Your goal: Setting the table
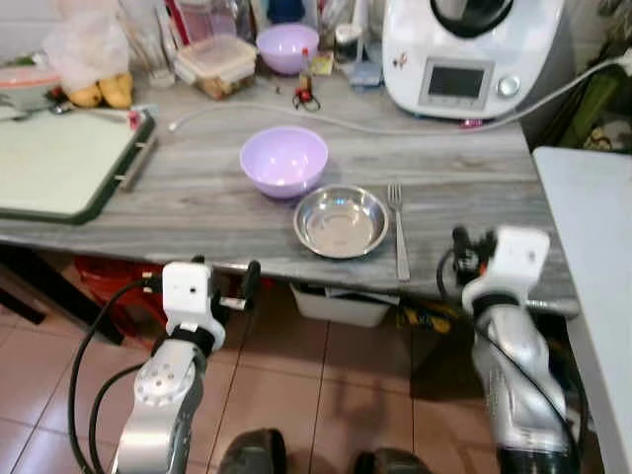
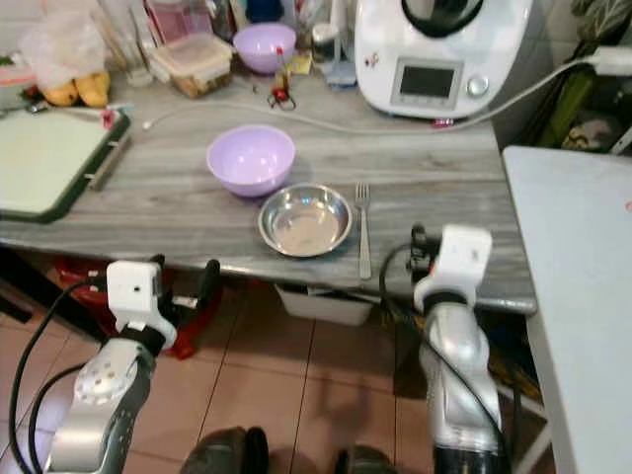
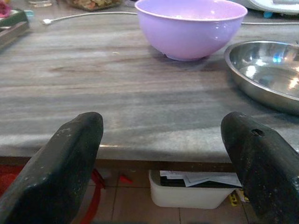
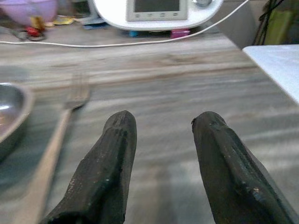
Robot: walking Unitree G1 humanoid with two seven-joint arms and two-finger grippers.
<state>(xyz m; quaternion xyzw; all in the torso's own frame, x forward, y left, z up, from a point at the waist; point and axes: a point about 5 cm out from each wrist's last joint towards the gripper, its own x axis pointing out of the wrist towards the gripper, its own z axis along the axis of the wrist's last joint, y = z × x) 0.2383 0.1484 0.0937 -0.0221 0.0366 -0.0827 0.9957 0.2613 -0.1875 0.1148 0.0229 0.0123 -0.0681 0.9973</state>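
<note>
A purple bowl stands mid-table on the grey wood table. Just right of it and nearer the front edge is an empty steel dish, with a fork lying along its right side. My left gripper hovers at the table's front edge, left of the dish; it is open and empty, and its wrist view faces the bowl and dish. My right gripper is over the front edge right of the fork, open with nothing between its fingers.
A white kitchen machine stands at the back right, a loose-ended cable running across the table in front of it. A green-edged board lies at the left. Jars, a food box and a second purple bowl crowd the back. A white table adjoins on the right.
</note>
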